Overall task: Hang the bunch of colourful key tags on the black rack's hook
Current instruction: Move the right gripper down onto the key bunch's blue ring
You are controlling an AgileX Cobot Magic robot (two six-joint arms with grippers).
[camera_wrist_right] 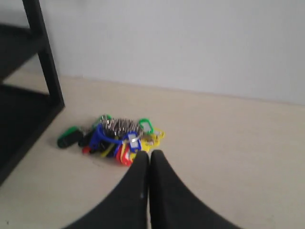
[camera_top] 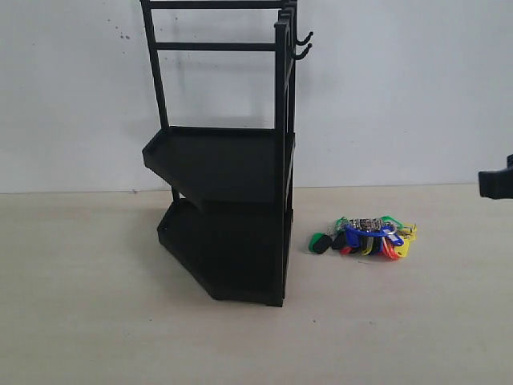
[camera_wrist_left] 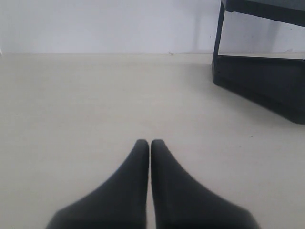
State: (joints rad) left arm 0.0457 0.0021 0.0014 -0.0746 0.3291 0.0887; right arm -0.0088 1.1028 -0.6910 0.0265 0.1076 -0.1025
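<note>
Now the colourful key tag bunch lies on the table just beside the black rack. The right claw, pressed together, should spread first, then pinch it from above.

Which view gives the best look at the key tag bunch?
The right wrist view: the key tag bunch lies large and close ahead of the right gripper. The exterior view shows it smaller, beside the black rack. The left wrist view misses it.

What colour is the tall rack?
The rack is black all over; exterior view shows it best.
</note>
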